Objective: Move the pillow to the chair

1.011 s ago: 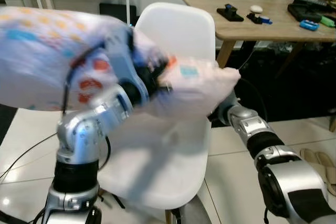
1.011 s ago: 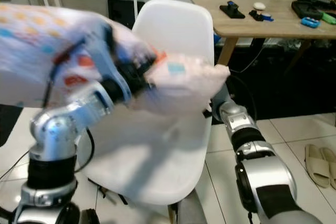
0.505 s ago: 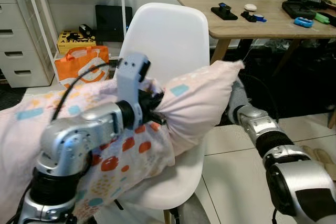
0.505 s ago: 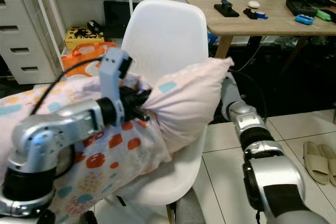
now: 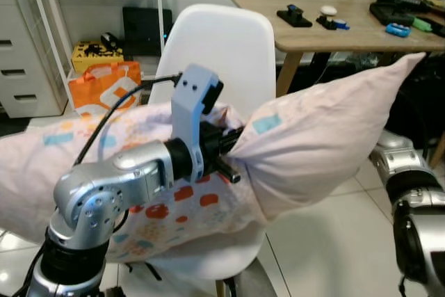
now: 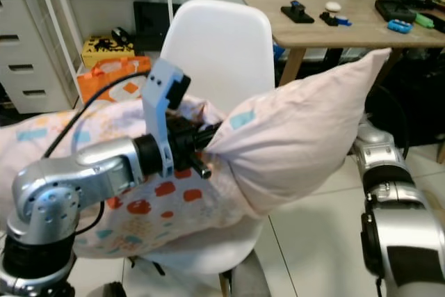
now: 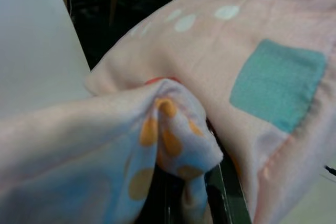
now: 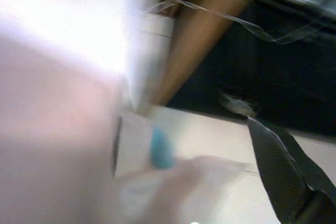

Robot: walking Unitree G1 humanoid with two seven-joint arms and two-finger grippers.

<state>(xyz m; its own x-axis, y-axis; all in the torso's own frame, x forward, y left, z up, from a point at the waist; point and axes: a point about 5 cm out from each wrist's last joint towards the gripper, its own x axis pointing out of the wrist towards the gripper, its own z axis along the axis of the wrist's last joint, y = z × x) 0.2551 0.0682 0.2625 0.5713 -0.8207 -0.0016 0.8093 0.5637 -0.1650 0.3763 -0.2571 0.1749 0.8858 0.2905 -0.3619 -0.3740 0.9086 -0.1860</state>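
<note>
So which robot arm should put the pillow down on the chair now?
Probably the left. The left gripper is pinching a bunch of the pillow right above the white chair seat. The right arm is under the pillow's far end, off to the chair's side.

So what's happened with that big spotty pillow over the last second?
The pillow is still held up above the white chair, and its pale end has swung out to the robot's right, toward the wooden table. The left gripper stays clamped on a bunched fold at the pillow's middle. The right arm is still tucked under the pale end. Chair, table and shelf are unmoved.
</note>
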